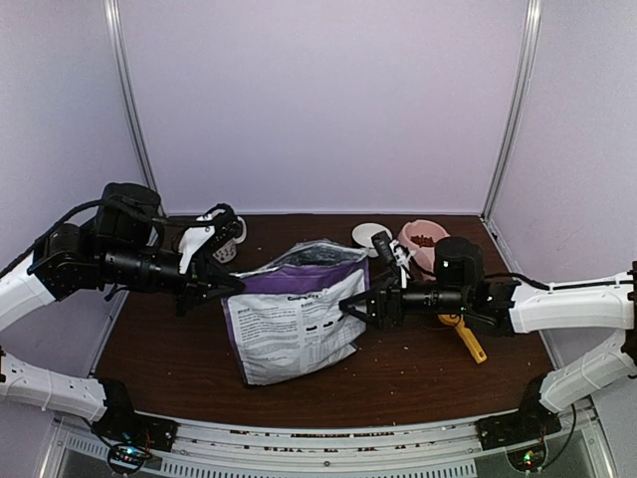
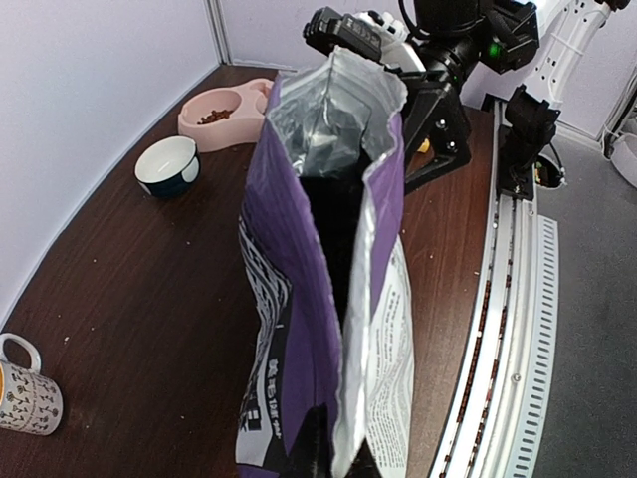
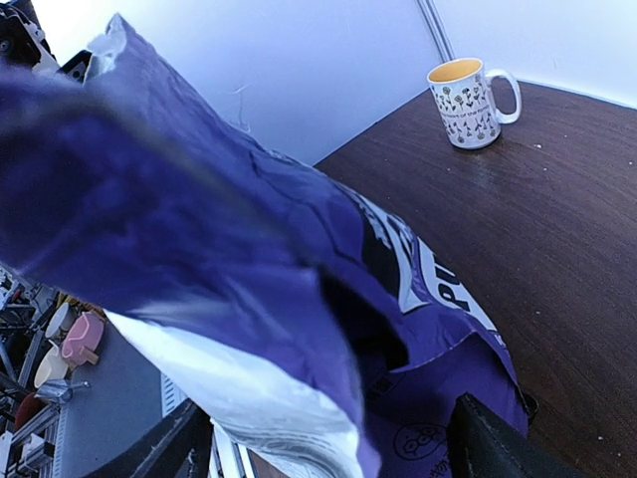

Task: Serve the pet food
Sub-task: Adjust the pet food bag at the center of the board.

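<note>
The table (image 1: 398, 383) ends at a metal rail (image 1: 328, 438) on the near side, and pale walls (image 1: 318, 100) close in the back and both flanks. Bare wood lies open in front of the purple bag (image 1: 299, 319) and along the left side. The top is dark brown wood with a few crumbs scattered on it.

The bag sits mid-table with its white printed panel facing the near side and its silver-lined mouth gaping. The left gripper (image 1: 231, 286) is clamped shut on the bag's left upper edge. The right gripper (image 1: 351, 306) has its jaws spread wide around the bag's right edge; whether the fingers touch it I cannot tell.

Pet food (image 1: 424, 240) lies in the pink double bowl (image 1: 440, 230) at the back right. A small white bowl (image 1: 366, 234) sits just beside it. A yellow scoop (image 1: 468, 342) lies under the right arm, and a patterned mug (image 1: 227, 244) stands at the back left, behind the left gripper
</note>
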Controlling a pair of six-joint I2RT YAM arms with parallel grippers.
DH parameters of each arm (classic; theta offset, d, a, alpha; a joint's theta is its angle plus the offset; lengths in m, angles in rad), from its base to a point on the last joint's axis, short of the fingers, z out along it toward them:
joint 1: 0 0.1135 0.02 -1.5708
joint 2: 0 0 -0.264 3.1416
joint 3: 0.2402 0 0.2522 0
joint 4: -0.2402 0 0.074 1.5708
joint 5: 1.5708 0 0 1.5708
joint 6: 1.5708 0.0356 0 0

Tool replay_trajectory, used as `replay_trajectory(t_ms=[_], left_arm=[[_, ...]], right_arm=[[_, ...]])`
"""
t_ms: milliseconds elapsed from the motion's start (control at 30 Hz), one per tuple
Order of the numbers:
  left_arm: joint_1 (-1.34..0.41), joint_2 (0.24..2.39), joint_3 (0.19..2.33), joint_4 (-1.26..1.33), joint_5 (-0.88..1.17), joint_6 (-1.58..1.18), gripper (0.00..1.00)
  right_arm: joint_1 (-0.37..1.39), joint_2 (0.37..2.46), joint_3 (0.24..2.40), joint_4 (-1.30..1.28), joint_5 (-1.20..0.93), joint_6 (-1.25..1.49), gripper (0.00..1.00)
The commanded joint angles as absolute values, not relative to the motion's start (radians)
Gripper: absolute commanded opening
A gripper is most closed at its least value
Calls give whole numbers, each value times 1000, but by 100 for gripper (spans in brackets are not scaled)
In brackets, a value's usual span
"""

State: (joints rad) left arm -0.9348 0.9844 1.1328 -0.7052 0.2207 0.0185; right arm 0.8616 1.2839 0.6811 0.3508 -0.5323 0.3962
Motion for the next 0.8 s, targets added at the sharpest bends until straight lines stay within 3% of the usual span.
replay_trajectory(t_ms=[0, 133, 200, 533, 767], left_arm=[[-927, 953, 1145, -540, 231, 16, 0], [-927, 954, 1145, -538, 227, 19, 0], [-927, 955, 1144, -537, 226, 20, 0], [-925, 948, 1143, -545, 199, 20, 0], [-921, 922, 1130, -536, 141, 9, 0]], right_arm=[[867, 1323, 698, 434, -554, 383, 81], [896, 1353, 714, 421, -511, 366, 74], [913, 1362, 722, 417, -476, 358, 66], [940, 1349, 710, 434, -445, 402, 2], [943, 1188, 633, 332, -434, 410, 0]])
